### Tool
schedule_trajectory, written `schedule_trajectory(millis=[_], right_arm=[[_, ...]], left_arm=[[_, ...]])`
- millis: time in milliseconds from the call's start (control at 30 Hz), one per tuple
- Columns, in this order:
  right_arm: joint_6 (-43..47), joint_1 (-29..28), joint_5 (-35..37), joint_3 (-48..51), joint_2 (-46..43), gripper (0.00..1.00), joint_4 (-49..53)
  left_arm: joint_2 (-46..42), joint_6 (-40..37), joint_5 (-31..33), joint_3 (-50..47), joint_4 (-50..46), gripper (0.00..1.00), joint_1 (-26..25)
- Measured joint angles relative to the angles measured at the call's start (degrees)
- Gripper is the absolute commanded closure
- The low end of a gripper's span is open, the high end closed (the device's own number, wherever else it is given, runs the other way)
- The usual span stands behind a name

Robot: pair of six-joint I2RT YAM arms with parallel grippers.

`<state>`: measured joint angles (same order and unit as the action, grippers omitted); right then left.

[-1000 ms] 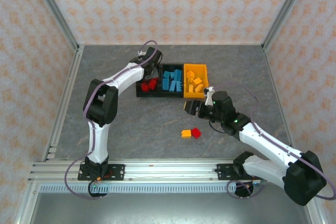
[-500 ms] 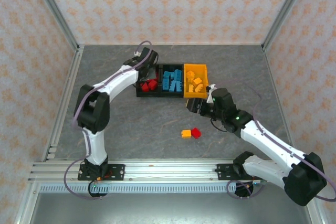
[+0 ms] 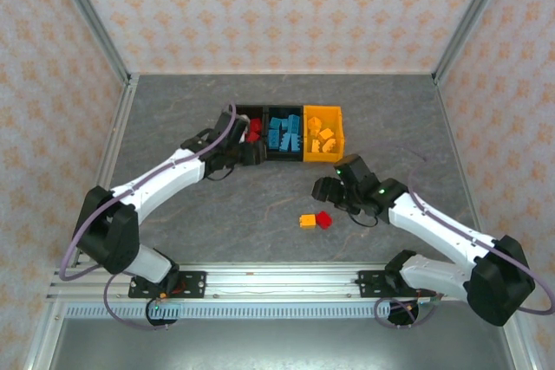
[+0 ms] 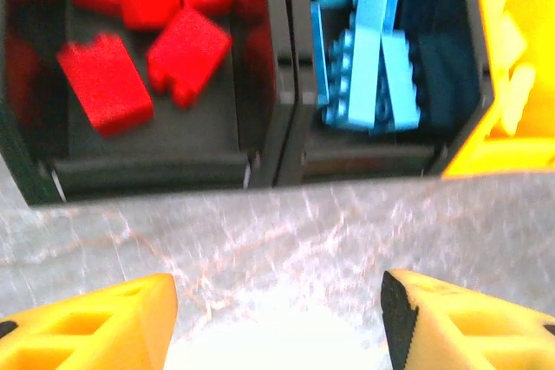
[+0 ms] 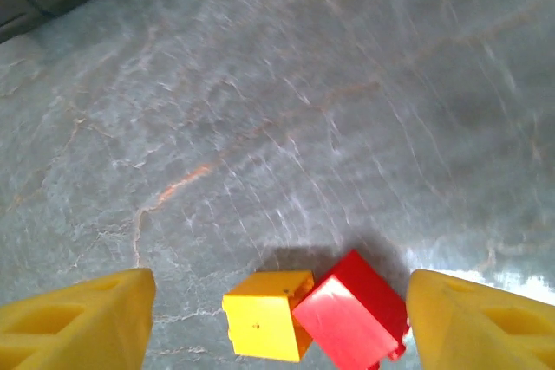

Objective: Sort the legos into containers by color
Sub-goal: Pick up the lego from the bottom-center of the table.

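Both arms have drawn back from the containers over the last second. The left gripper [image 3: 249, 152], which was over the bin of red pieces, now sits on the near side of the row. The right gripper [image 3: 323, 186] has left the orange-yellow bin [image 3: 340, 134] and swung down toward the two loose pieces. Each gripper has its fingers apart with nothing between them, which fits a drop just made.

In the left wrist view the red bricks [image 4: 186, 54] lie in the left black bin [image 4: 147, 171] and the blue bricks [image 4: 373, 84] in the middle black bin [image 4: 368, 160], so the colours are kept apart.

Two legos remain on the surface [image 3: 217, 214], well apart from the row: an orange-yellow brick [image 5: 267, 318] and a red brick [image 5: 351, 314], touching side by side. The sorting looks nearly done.

The right wrist camera frames the pair ahead of its spread fingers, so that arm seems lined up for the next pick. Because the two touch, closing on one may nudge the other; a grip across its free sides looks safer.
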<state>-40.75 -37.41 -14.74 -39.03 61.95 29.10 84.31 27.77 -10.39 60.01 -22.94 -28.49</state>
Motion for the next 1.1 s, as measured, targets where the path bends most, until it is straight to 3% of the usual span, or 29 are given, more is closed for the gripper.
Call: schedule_trajectory(millis=[433, 733, 1100], right_arm=[[-18.88, -4.35, 1.53, 2.23, 6.47, 0.22, 4.11], [-24.33, -4.35, 1.7, 1.81, 14.73, 0.25, 4.55], [-25.42, -4.35, 3.02, 0.2, 16.7, 0.54, 8.11]], left_arm=[[-3.43, 2.36, -2.91, -10.34, 4.63, 0.35, -1.53], [-3.58, 2.8, -2.71, -11.41, 5.25, 0.36, -1.53], [-3.72, 4.17, -2.69, -13.35, 6.08, 0.36, -1.53]])
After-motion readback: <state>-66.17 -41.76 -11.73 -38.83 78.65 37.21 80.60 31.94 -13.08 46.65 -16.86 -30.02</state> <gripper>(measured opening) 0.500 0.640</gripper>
